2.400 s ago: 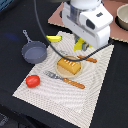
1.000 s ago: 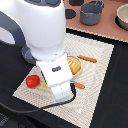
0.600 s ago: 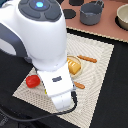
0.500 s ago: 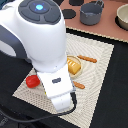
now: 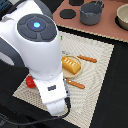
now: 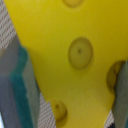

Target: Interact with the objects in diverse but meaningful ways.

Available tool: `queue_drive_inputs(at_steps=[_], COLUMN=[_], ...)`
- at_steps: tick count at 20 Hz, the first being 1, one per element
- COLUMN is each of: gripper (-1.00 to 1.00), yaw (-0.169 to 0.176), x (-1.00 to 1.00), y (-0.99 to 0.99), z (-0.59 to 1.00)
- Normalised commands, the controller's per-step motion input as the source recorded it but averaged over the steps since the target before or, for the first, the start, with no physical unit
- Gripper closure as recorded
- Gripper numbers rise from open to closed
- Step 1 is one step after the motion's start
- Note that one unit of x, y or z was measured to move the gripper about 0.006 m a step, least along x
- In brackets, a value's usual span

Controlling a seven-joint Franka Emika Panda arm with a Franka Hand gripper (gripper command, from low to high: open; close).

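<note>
gripper (image 6: 67,70): fingers on both sides of the cheese (image 6: 75,50), cannot tell if they squeeze it | cheese: over the mat (image 5: 100,60) | bread (image 5: 71,65): mid mat | tomato (image 5: 30,82): by the mat's edge

Lab bench staged as a toy kitchen. A white robot arm (image 5: 37,50) stands over a striped placemat (image 5: 97,60) with a toy bread loaf (image 5: 70,65), while a grey toy pot (image 5: 92,12) sits on a pink play stove (image 5: 107,25).
</note>
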Motion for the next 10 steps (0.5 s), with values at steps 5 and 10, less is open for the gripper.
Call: queue_drive_inputs(at_steps=[5,10], gripper=[-1.0,-1.0], yaw=[0.011,0.004], x=[-0.04,-0.01], y=[-0.12,-0.06], z=[0.0,0.39])
